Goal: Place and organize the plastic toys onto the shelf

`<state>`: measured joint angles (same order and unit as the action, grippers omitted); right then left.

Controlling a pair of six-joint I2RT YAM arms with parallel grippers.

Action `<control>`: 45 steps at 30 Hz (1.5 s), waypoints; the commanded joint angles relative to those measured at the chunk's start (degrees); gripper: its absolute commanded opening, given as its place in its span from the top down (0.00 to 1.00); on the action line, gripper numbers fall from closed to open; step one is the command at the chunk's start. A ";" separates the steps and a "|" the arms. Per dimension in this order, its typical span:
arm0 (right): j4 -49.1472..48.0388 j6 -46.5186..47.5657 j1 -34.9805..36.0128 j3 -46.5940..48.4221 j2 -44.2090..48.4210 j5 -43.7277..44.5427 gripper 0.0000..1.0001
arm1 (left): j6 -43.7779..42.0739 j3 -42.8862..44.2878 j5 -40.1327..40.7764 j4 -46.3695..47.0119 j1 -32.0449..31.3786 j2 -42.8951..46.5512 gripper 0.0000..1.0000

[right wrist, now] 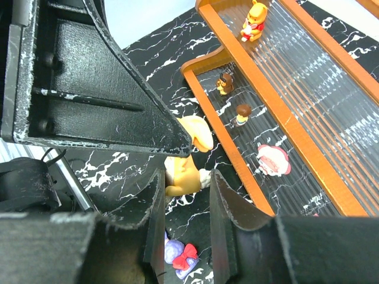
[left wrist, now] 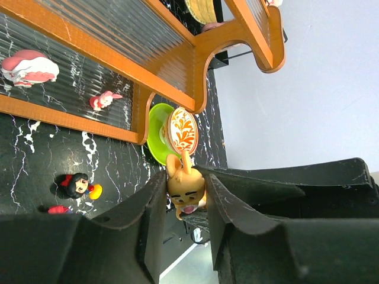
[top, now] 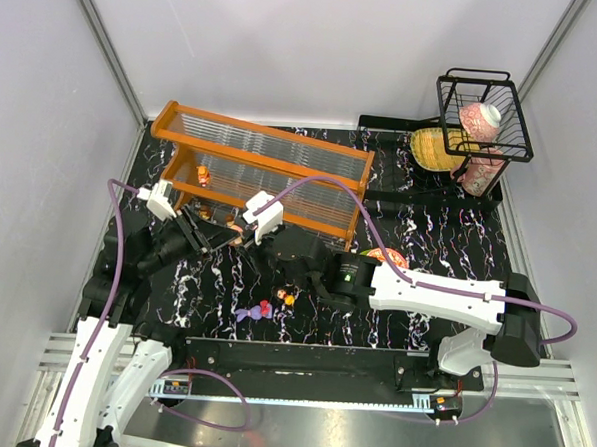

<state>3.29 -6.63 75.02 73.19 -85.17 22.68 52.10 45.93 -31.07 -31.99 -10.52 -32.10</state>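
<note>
The left gripper (left wrist: 183, 176) and right gripper (right wrist: 186, 174) are both clamping one orange toy (left wrist: 186, 192), risking dropping it through a mistimed release.

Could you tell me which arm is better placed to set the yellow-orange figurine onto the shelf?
Probably left: the left tool brackets the figurine near the shelf, on that arm's own side. The right tool, gripping it too, reaches across the table.
</note>
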 commanded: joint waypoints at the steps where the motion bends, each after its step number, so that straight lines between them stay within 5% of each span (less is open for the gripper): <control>1: -4.70 0.83 0.65 2.57 -0.18 0.97 1.00 | 1.52 1.53 -2.15 3.51 -0.20 0.02 0.69; 6: -4.78 1.10 0.65 2.57 -0.26 1.05 1.00 | 1.52 1.35 -2.33 3.77 -0.20 -0.16 0.85; 8: -4.78 1.10 0.65 2.57 -0.09 1.14 1.00 | 1.52 1.35 -2.07 3.77 -0.20 -0.25 1.00; 10: -4.78 1.01 0.65 2.40 -0.09 1.32 0.96 | 0.99 1.35 -2.24 3.69 -0.29 -0.25 1.00; 14: -5.74 0.48 0.56 1.61 0.88 1.23 0.35 | -0.68 1.62 -1.63 3.77 -0.29 -0.42 1.00; 18: -6.89 0.13 0.56 -0.06 3.59 0.09 0.15 | -2.43 1.62 -0.84 3.69 -0.29 -1.12 1.00; 23: -5.75 -0.31 0.56 -0.85 7.37 -0.09 0.10 | -8.13 3.63 2.76 1.94 -0.29 -3.05 1.00; 28: -4.87 -1.01 0.65 -5.94 16.86 4.91 0.10 | -23.51 9.16 13.29 0.17 -0.20 -7.45 1.00; 45: 6.64 -0.05 0.56 -15.70 36.47 16.61 0.08 | -44.79 5.14 18.15 28.46 -0.29 -21.69 1.00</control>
<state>8.43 -6.90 75.29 58.81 -51.24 35.33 13.61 51.99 -14.46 -14.66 -10.74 -53.10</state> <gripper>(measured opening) 0.914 0.296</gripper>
